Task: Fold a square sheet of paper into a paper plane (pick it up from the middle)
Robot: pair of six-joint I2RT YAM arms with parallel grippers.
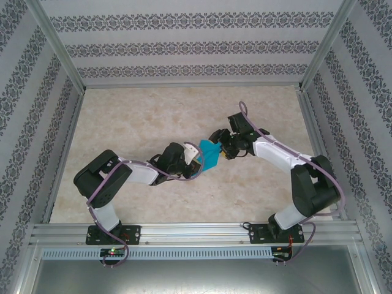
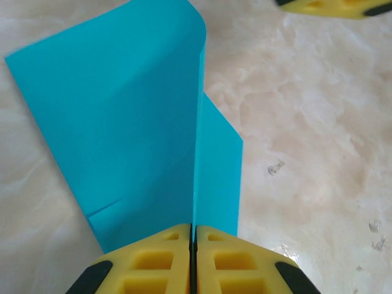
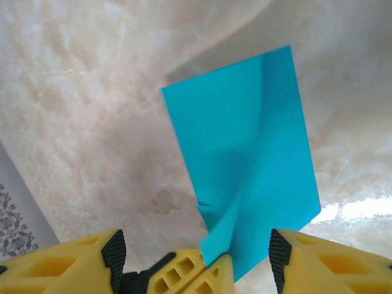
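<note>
The left claw (image 2: 193, 260) pinches the folded paper (image 2: 141, 122) along its crease. I'd judge it should hold firm while the right claw (image 3: 196, 248), jaws wide either side of the paper, pulls away without snagging. From above, the paper hangs over the table (image 1: 153, 122), at the left claw's two o'clock and the right claw's eight.

The beige marble-patterned table (image 1: 153, 116) lies open from 9 through 12 to 2 o'clock, with broad room for a gripper to pass. At centre the folded teal-blue square sheet of paper (image 1: 210, 156) stands up, pinched in the left gripper (image 1: 196, 160). The right gripper (image 1: 222, 149) is just beside it with its jaws apart, crowding that spot. The white-and-black left arm (image 1: 138, 173) bars 8 o'clock and the right arm (image 1: 282, 156) bars 4. Aluminium frame rails (image 1: 184, 86) and patterned walls (image 1: 184, 43) close the edges.
</note>
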